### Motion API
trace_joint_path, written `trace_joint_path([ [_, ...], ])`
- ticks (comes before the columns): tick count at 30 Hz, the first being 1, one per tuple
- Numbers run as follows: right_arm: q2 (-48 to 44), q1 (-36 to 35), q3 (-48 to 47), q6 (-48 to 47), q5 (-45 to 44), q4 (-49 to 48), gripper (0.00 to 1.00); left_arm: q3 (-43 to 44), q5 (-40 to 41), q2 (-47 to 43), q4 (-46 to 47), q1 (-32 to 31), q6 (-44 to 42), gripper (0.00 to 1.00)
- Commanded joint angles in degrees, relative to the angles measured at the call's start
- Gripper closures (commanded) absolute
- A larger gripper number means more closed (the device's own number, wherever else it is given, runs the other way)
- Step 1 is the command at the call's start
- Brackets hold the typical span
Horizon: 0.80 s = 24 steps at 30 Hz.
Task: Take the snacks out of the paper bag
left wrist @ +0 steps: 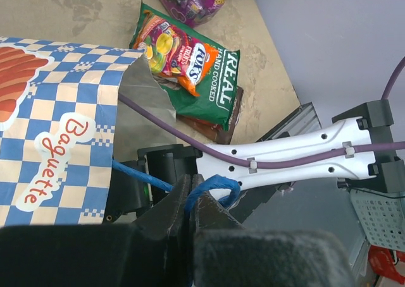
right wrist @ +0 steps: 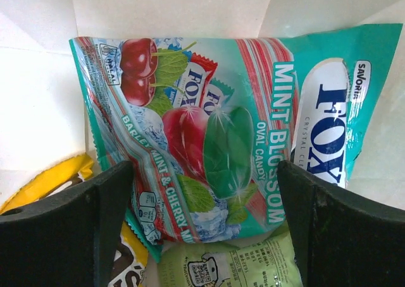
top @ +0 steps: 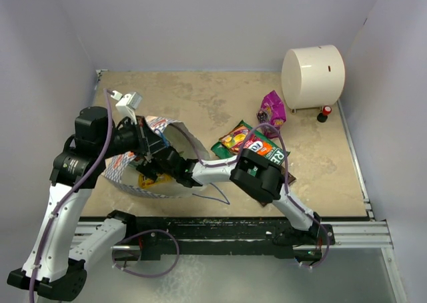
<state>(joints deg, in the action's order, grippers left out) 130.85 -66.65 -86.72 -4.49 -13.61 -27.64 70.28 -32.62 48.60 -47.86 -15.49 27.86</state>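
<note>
Finds the paper bag [top: 120, 164] on its side at the nine o'clock end of the worktop [top: 220, 103], mouth turned toward three o'clock. Shows the left gripper [left wrist: 190, 203] pressed together on the bag's blue cord handle [left wrist: 215, 184], pinching it at the upper edge of the mouth. Judged to be lifting that lip so the opening gapes and the bag cannot slide.

Has the right gripper [right wrist: 202, 192] deep inside the bag, entering from three o'clock, jaws spread wide with nothing between them yet. Frames a teal mint candy pack [right wrist: 221, 122] squarely between the two fingers [right wrist: 69, 236], flat against the white inner wall. Looks lined up for a grab across the pack's width. Leaves a pale green packet [right wrist: 228, 268] at six o'clock of that pack and a yellow packet [right wrist: 44, 181] at eight o'clock, both partly under it, so not yet taken out.

Counts several snacks already out, just beside the bag's mouth toward three o'clock: a green chip bag [left wrist: 218, 91] with a fruit candy pack [left wrist: 171, 47] lying on it, a dark brown packet [left wrist: 212, 130] peeking from beneath, and a magenta pouch [top: 273, 109] farther on toward the cream cylinder [top: 312, 77].

Puts the task partway along. Calls next for easing forward and closing on the mint pack without catching the paper wall or the packets beneath.
</note>
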Motion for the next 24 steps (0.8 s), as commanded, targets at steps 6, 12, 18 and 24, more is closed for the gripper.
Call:
trace_joint_path([
  [6,3.93,5.49,-7.55,1.14,0.81,1.45,0.41,2.05,-1.28,-0.17,-0.64,-0.14,-0.11,1.00],
  [12,3.97,6.42,-10.59,-1.14,1.48,1.20,0.78,1.89,1.31,-0.56,-1.58,-0.14,0.45,1.00],
  [18,1.48,6.46,-10.09,-3.86,2.96,-0.13,1.00,2.23,5.72,0.25,-1.87,-0.10,1.45,1.00],
  [24,-5.40,6.36,-2.47,-6.80,6.44,-6.68,1.00,4.29,12.27,2.79,-2.80,-0.11,1.63,1.00],
])
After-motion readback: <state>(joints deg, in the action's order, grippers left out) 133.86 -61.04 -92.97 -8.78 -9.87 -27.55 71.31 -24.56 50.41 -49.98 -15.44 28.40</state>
